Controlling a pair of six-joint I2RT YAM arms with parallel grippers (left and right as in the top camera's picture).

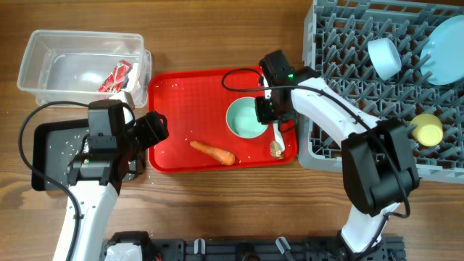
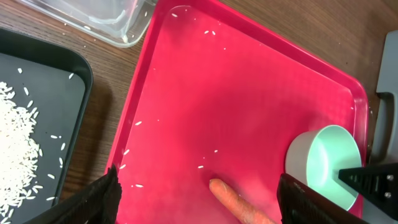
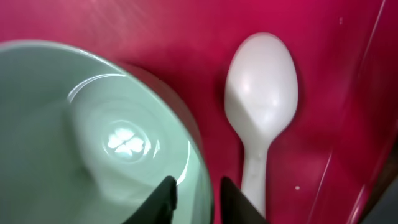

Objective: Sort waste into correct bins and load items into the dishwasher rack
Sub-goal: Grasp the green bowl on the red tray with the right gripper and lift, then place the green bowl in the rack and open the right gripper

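Pale green bowl [image 3: 93, 143] rim between right gripper's closing fingers; white spoon [image 3: 261, 87] beside; left gripper [image 2: 198, 186] spread above tray's left edge.

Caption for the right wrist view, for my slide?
Right gripper is closing on the rim of the pale green bowl; white spoon lies beside it on the red tray.

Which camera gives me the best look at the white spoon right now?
Right wrist: the white spoon sits close-up, its bowl and upper handle clear on the red tray beside the green bowl. Overhead shows only a small piece beside the right arm; the left wrist view misses it.
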